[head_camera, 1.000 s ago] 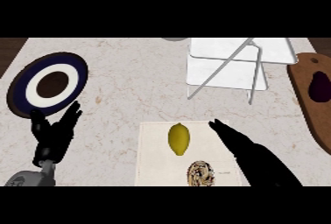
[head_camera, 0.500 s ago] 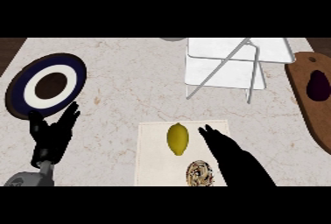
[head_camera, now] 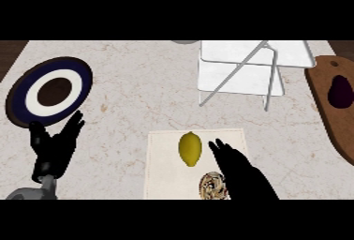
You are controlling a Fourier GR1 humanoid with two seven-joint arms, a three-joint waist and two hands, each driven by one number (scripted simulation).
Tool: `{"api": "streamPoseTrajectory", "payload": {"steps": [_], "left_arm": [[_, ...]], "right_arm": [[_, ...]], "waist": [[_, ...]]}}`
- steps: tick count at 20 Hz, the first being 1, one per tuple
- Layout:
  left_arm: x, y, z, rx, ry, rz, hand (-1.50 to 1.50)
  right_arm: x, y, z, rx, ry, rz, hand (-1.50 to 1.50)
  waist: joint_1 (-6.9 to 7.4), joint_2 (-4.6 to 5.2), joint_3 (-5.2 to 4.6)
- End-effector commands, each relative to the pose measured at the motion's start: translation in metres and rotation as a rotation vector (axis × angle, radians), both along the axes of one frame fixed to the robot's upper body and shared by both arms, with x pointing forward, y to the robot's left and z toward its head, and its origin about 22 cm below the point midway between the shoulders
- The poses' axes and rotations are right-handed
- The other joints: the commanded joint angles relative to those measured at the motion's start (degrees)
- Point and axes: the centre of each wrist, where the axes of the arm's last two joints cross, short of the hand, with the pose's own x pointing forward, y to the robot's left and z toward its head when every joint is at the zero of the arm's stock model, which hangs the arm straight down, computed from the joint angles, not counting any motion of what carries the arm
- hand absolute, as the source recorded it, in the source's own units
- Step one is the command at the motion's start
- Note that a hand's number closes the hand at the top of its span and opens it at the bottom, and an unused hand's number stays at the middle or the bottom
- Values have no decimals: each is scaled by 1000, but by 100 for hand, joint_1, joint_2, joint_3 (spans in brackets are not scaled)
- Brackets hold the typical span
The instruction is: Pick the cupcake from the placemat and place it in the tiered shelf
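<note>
So the placemat (head_camera: 166, 154) sits near the front edge, middle of the counter (head_camera: 124, 93). On it there's a lemon (head_camera: 190, 148) toward the back and the cupcake (head_camera: 213, 186) just in front of it. Tiered shelf (head_camera: 242, 70) is behind, off to the right. Plate (head_camera: 50, 90) far left, cutting board (head_camera: 335, 108) far right.

A kitchen: marble table (head_camera: 131, 93), plate (head_camera: 50, 90) at 9 o'clock, placemat (head_camera: 166, 164) with lemon (head_camera: 190, 148), cutting board (head_camera: 335, 105) at 3 o'clock.
</note>
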Motion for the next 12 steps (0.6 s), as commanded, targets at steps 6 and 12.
{"api": "streamPoseTrajectory", "payload": {"steps": [6,12], "left_arm": [[-5,3,-6,-38,52,-17,0],[1,-8,-21,-44,54,-8,0]], "right_arm": [[8,0,-26,-120,22,-78,-150],[16,-1,-47,-119,-35,-72,-150]], "waist": [[-16,33,-49],[-28,37,-49]]}}
